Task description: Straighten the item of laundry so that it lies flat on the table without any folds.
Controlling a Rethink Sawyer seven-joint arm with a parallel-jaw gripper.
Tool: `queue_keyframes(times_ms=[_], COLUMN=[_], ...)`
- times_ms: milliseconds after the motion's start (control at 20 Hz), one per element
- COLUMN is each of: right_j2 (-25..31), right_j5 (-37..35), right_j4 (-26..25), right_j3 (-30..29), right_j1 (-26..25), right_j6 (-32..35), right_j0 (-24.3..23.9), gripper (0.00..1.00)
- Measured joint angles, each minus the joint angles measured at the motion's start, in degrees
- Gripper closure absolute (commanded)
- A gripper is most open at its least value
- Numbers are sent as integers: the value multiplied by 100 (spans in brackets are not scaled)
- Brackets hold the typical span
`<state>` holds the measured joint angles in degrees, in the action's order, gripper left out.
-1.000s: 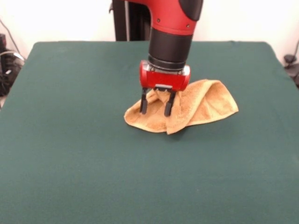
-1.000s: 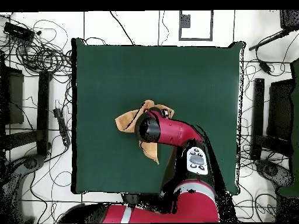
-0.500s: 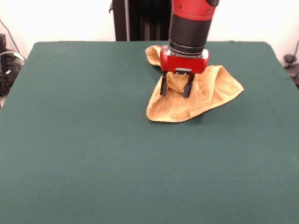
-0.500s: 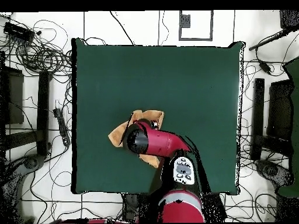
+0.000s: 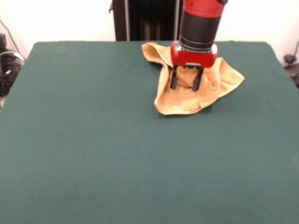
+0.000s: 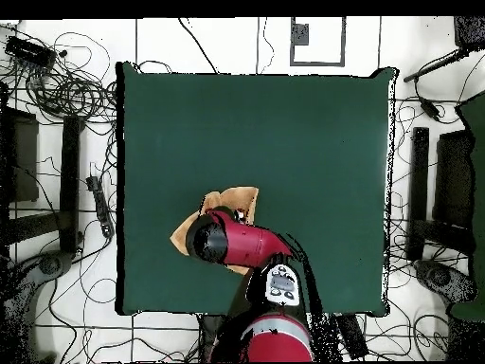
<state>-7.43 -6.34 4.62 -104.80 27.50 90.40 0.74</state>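
Note:
The item of laundry (image 5: 187,100), a golden-orange towel, lies bunched and folded on the green table (image 5: 93,140) near its far edge, right of centre. My gripper (image 5: 185,84) stands upright over the towel's middle, open, with a raised fold of cloth between its black fingers (image 5: 174,79). One corner trails toward the far left, another spreads to the right. In the overhead view the red arm (image 6: 232,242) covers the gripper and most of the towel (image 6: 237,199). Only the towel's edges show around the arm, on the table (image 6: 284,133).
The table's far edge (image 5: 140,43) runs just behind the towel, with a dark upright column (image 5: 140,18) beyond it. Tangled cables (image 6: 66,90) and black equipment (image 6: 431,199) lie on the floor round the table's sides.
The gripper has moved right and toward the far edge in the front view, dragging the towel with it. The towel's far-left corner has come out from behind the arm.

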Motion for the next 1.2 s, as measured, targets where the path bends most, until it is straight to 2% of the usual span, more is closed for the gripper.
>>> queue_keyframes(times_ms=[1200], right_j2=[1], right_j5=[130], right_j4=[88], right_j3=[-93], right_j1=[-14], right_j6=[0], right_j0=[-17], gripper=[0])
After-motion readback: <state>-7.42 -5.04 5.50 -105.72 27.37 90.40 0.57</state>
